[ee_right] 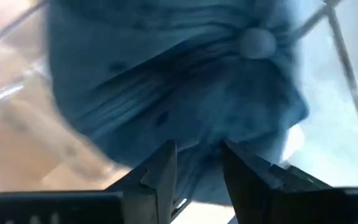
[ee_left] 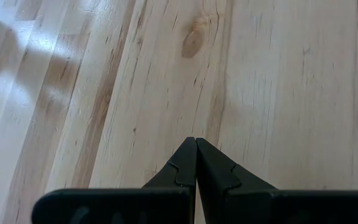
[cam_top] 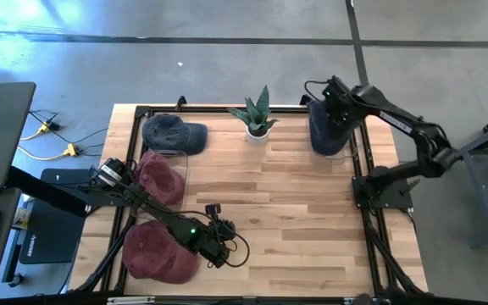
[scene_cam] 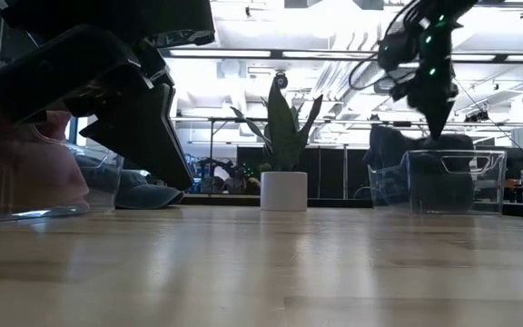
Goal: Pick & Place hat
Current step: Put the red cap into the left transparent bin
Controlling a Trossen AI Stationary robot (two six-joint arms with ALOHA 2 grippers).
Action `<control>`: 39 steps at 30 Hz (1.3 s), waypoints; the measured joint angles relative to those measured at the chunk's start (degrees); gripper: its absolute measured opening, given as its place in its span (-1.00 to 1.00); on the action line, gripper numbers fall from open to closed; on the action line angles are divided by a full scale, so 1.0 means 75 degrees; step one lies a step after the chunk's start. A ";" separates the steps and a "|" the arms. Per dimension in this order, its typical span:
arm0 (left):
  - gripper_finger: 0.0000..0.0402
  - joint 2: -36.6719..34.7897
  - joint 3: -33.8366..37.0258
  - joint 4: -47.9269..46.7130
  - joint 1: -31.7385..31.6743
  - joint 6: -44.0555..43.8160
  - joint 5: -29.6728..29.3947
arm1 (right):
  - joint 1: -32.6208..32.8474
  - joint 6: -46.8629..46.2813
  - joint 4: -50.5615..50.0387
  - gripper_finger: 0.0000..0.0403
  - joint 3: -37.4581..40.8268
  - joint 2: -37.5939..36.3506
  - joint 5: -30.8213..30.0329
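Observation:
A dark blue hat sits in a clear bin at the table's far right, its top button showing in the right wrist view. My right gripper points down at its crown from just above the bin, fingers apart. Three more hats sit at the left: a blue one at the far left, a maroon one inside a clear bin, and another maroon one near the front. My left gripper waits shut over bare wood at the near left. My right gripper comes at the dark blue hat's crown from above, pointing steeply down, a finger on either side of a bulge of cloth. I cannot tell whether the fingers touch the hat, which rests in the bin.
A small potted plant in a white pot stands at the far middle of the table. A black frame rail runs along the table's right side by the bin. Bare wood spreads over the middle and near right.

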State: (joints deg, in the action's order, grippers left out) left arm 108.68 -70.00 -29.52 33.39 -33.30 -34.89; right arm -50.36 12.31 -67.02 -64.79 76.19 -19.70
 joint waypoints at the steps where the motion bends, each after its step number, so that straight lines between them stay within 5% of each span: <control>1: -1.00 0.0000 0.0000 0.0000 0.0000 0.0000 0.0002 | -0.0065 0.0013 0.0186 -0.42 0.0000 0.0167 -0.0201; 5: -1.00 0.0000 0.0000 -0.0006 0.0000 0.0001 0.0000 | -0.0090 0.0016 0.0888 -0.54 0.0000 0.0485 -0.0946; 12: -1.00 0.0000 0.0000 -0.0012 0.0000 0.0015 0.0002 | 0.0924 -0.0567 0.1273 -0.79 0.0003 -0.0329 -0.0673; 16: -1.00 0.0000 0.0000 -0.0015 0.0000 0.0005 0.0003 | 0.2368 -0.1378 0.1846 -0.96 0.0273 -0.1055 0.0236; 22: -1.00 0.0001 -0.0031 -0.0106 0.0003 -0.0022 0.0760 | 0.5457 -0.2575 0.5576 -0.95 0.2705 -0.2066 0.0711; 30: -1.00 -0.0013 -0.1469 -0.3439 0.0563 -0.1147 0.2421 | 0.8602 -0.3193 1.1555 -0.97 0.5201 -0.0982 0.0531; 39: -0.99 -0.0026 -0.2197 -0.6314 0.1921 -0.4535 0.3740 | 0.9460 -0.2661 1.3453 -0.97 0.5310 0.0624 0.0087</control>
State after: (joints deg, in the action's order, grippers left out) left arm 108.49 -86.48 -76.88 47.79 -67.31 -6.84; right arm 20.59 -7.65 33.88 -24.97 80.87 -19.05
